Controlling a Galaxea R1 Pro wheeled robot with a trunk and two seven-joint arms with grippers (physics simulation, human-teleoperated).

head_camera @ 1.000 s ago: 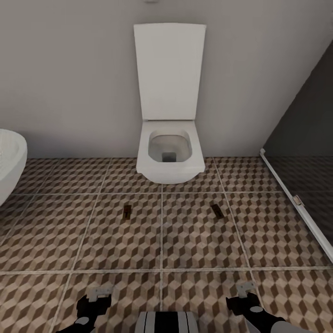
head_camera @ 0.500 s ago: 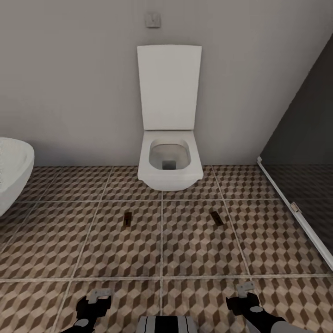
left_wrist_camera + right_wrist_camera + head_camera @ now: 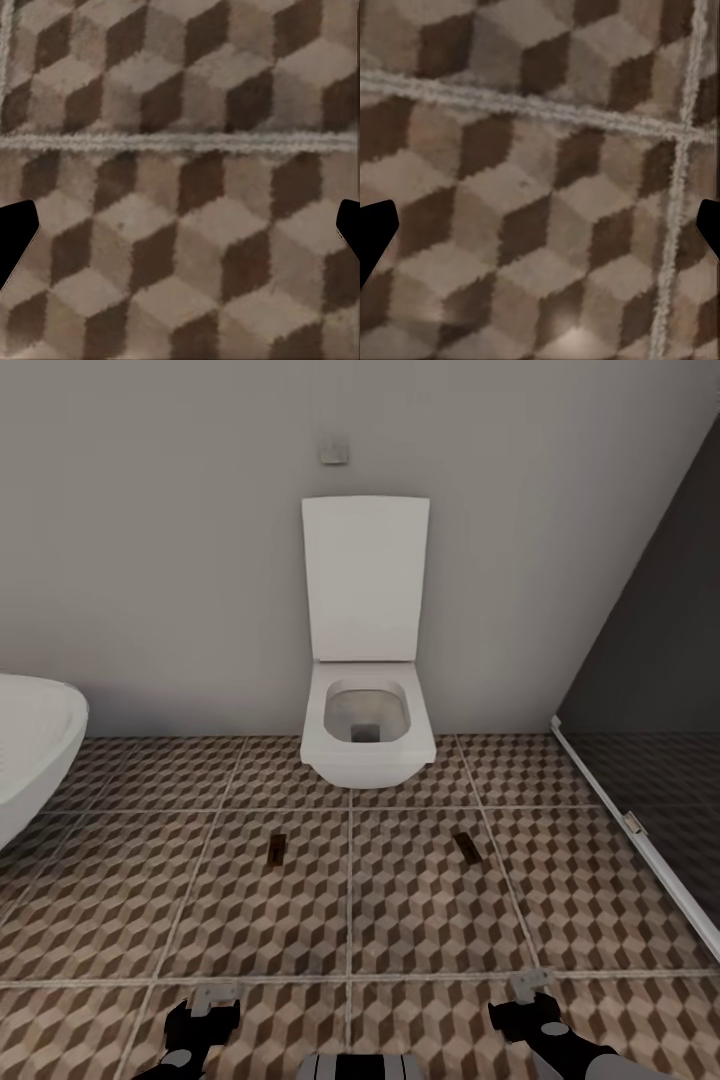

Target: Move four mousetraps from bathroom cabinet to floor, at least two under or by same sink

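You are looking at a white toilet with its lid up. Two tiny flat brown mousetraps are lying on the cube-patterned brown and beige tiled floor, in front of the toilet, one on each side. Your left gripper and right gripper are hanging nearer you, jaws wide apart, holding nothing.

The floor is tiled in a brown, beige and cream cube pattern with pale grout. Two traps are dark brown. The toilet and basin are white, the wall grey, the shower glass dark.
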